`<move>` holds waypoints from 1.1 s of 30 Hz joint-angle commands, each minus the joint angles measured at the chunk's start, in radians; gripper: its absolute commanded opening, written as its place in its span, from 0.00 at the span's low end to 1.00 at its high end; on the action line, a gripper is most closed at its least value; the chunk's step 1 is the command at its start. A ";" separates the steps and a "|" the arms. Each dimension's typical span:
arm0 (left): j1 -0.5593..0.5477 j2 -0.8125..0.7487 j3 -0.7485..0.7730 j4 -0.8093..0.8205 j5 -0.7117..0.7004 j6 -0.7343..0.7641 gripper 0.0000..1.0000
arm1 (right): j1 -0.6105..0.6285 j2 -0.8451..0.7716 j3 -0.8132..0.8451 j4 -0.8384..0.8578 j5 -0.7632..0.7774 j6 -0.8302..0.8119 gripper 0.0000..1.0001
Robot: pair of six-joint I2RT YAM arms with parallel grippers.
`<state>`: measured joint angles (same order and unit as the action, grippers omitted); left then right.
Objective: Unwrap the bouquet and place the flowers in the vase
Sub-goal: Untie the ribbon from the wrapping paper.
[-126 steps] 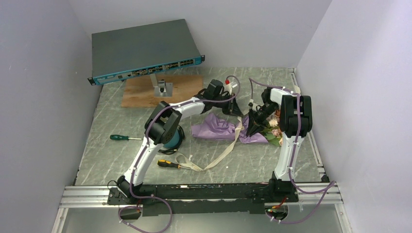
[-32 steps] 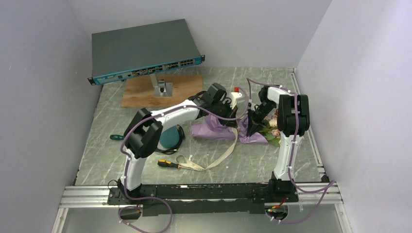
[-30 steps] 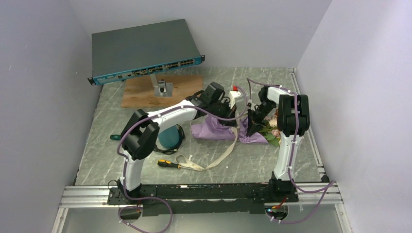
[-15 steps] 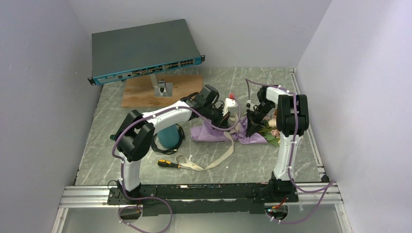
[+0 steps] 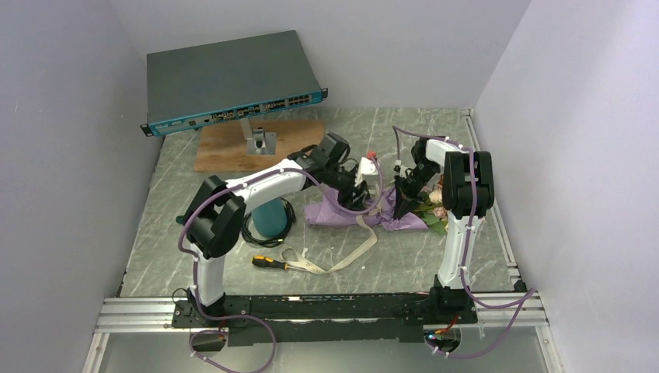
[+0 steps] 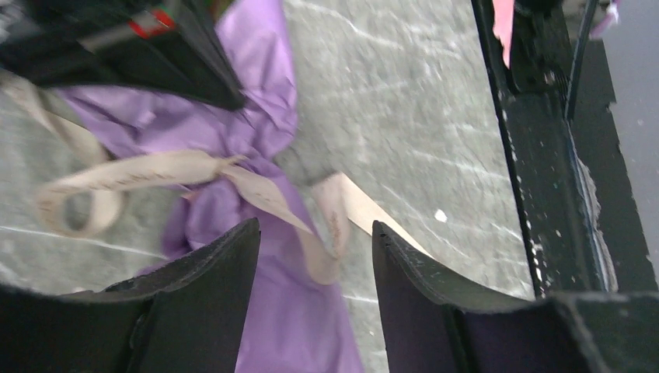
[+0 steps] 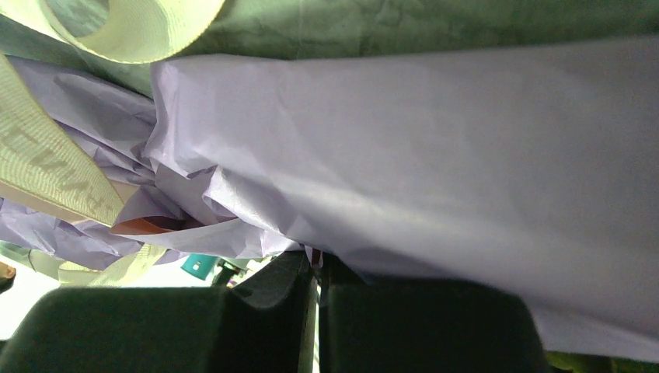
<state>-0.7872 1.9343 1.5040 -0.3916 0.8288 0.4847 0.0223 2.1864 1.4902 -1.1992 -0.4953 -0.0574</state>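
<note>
The bouquet lies on its side on the table, its purple paper (image 5: 342, 211) spread leftward and the flowers (image 5: 437, 210) at its right end behind the right arm. My right gripper (image 5: 402, 203) is shut on a fold of that purple paper (image 7: 427, 155). My left gripper (image 6: 315, 233) hovers open over the paper (image 6: 264, 326) and the cream ribbon (image 6: 140, 172), holding nothing. In the top view the ribbon (image 5: 351, 247) trails toward the near side. The teal vase (image 5: 270, 220) stands upright left of the bouquet, partly hidden by the left arm.
A network switch (image 5: 233, 81) rests raised at the back left over a wooden board (image 5: 225, 148) with a metal bracket (image 5: 259, 141). A black cable coil (image 5: 260, 235) rings the vase. A yellow-and-black screwdriver (image 5: 268, 263) lies near the ribbon's end.
My left gripper has opened and let go of the ribbon, which has dropped onto the paper and table. The left arm drew back leftward. The right gripper has kept its grip.
</note>
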 commanded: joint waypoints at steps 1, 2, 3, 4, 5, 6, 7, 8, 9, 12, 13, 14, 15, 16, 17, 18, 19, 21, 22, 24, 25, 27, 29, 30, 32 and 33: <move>0.074 -0.018 0.064 0.223 0.081 -0.072 0.64 | 0.005 0.060 -0.037 0.253 0.160 -0.015 0.00; 0.082 0.000 0.081 0.225 0.073 -0.030 0.64 | 0.005 0.058 -0.040 0.255 0.159 -0.016 0.00; 0.086 0.022 0.099 0.215 0.054 0.021 0.64 | 0.005 0.058 -0.041 0.255 0.159 -0.016 0.00; 0.086 0.044 0.115 0.209 0.032 0.083 0.64 | 0.005 0.057 -0.041 0.256 0.158 -0.017 0.00; 0.086 0.062 0.124 0.212 0.015 0.133 0.64 | 0.005 0.059 -0.039 0.254 0.158 -0.016 0.00; 0.086 0.083 0.135 0.217 -0.002 0.177 0.64 | 0.005 0.060 -0.038 0.252 0.158 -0.016 0.00; 0.086 0.103 0.146 0.222 -0.016 0.218 0.64 | 0.005 0.061 -0.036 0.252 0.158 -0.016 0.00; 0.086 0.125 0.162 0.224 -0.028 0.251 0.64 | 0.005 0.061 -0.036 0.252 0.158 -0.015 0.00; 0.087 0.149 0.181 0.217 -0.035 0.282 0.64 | 0.005 0.062 -0.036 0.253 0.158 -0.015 0.00; 0.089 0.235 0.258 0.154 -0.048 0.391 0.64 | 0.005 0.062 -0.034 0.252 0.156 -0.013 0.00; 0.089 0.257 0.280 0.151 -0.052 0.404 0.64 | 0.005 0.062 -0.034 0.253 0.155 -0.013 0.00; 0.089 0.280 0.297 0.152 -0.059 0.407 0.64 | 0.005 0.062 -0.034 0.253 0.155 -0.012 0.00; 0.089 0.301 0.318 0.148 -0.062 0.409 0.64 | 0.005 0.061 -0.035 0.254 0.155 -0.011 0.00; 0.089 0.326 0.340 0.135 -0.063 0.413 0.64 | 0.005 0.062 -0.035 0.254 0.153 -0.012 0.00; 0.089 0.347 0.359 0.124 -0.064 0.418 0.63 | 0.005 0.062 -0.033 0.254 0.154 -0.012 0.00; 0.088 0.365 0.375 0.116 -0.070 0.421 0.63 | 0.005 0.062 -0.033 0.253 0.153 -0.012 0.00; 0.086 0.381 0.387 0.110 -0.079 0.425 0.63 | 0.005 0.062 -0.033 0.254 0.153 -0.011 0.00; 0.084 0.405 0.398 0.100 -0.094 0.435 0.63 | 0.004 0.062 -0.034 0.256 0.152 -0.009 0.00; 0.083 0.413 0.400 0.096 -0.103 0.439 0.63 | 0.004 0.061 -0.034 0.256 0.152 -0.009 0.00; 0.079 0.421 0.396 0.101 -0.126 0.431 0.63 | 0.004 0.062 -0.033 0.255 0.151 -0.010 0.00; 0.077 0.423 0.395 0.098 -0.132 0.427 0.63 | 0.004 0.063 -0.032 0.254 0.150 -0.010 0.00; 0.074 0.423 0.398 0.077 -0.124 0.420 0.60 | 0.004 0.064 -0.030 0.253 0.151 -0.010 0.00; 0.067 0.419 0.396 0.064 -0.122 0.409 0.55 | 0.004 0.065 -0.028 0.251 0.150 -0.009 0.00; 0.064 0.417 0.393 0.066 -0.122 0.395 0.51 | 0.004 0.067 -0.025 0.251 0.150 -0.009 0.00; 0.061 0.415 0.393 0.093 -0.132 0.346 0.42 | 0.004 0.068 -0.023 0.250 0.148 -0.007 0.00; 0.059 0.416 0.398 0.105 -0.145 0.306 0.37 | 0.004 0.069 -0.021 0.250 0.147 -0.008 0.00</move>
<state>-0.7124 2.3650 1.8584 -0.3122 0.6922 0.8673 0.0223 2.1860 1.4868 -1.1957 -0.4992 -0.0517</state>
